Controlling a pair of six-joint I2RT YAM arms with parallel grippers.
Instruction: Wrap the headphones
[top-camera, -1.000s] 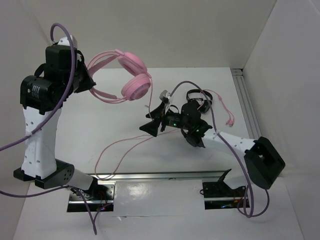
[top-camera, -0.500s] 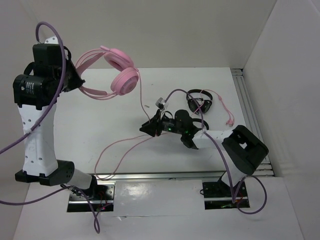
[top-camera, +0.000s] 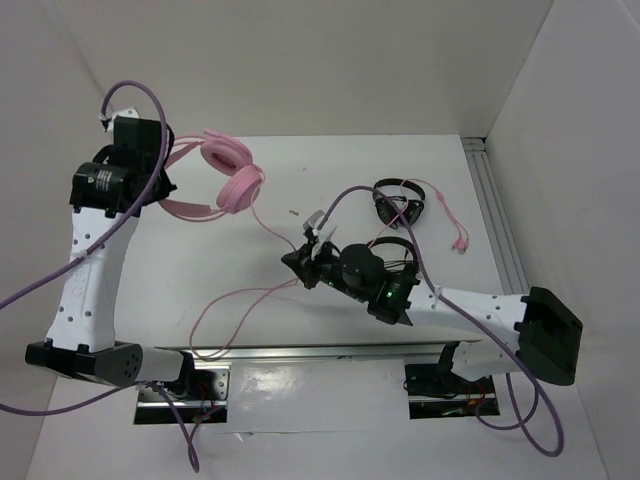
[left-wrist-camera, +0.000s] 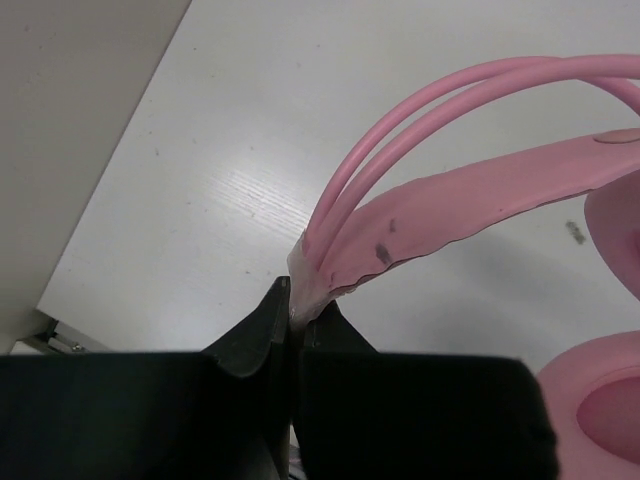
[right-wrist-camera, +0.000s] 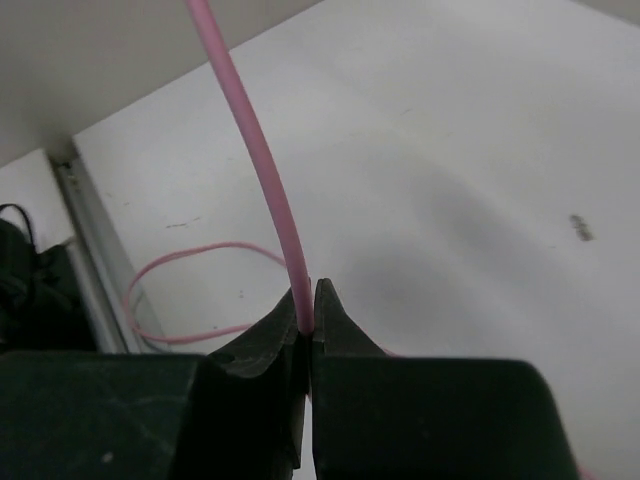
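Headphones (top-camera: 228, 178) hang over the far left of the table (top-camera: 180, 250), headband pinched in the closed left gripper (left-wrist-camera: 295, 305), now lower than a moment ago, while the right gripper (right-wrist-camera: 308, 310) has just clamped on the cable (right-wrist-camera: 262, 172), so the winding seems barely begun.

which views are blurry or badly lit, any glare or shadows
Top external: bright, even, sharp; only faint shadows on the table. Left wrist: left hand nearly black, no detail; headphones sharp at the band, soft at the earcup on the right edge. Right wrist: right hand just as dark; cable crisp, a soft shadow behind it.
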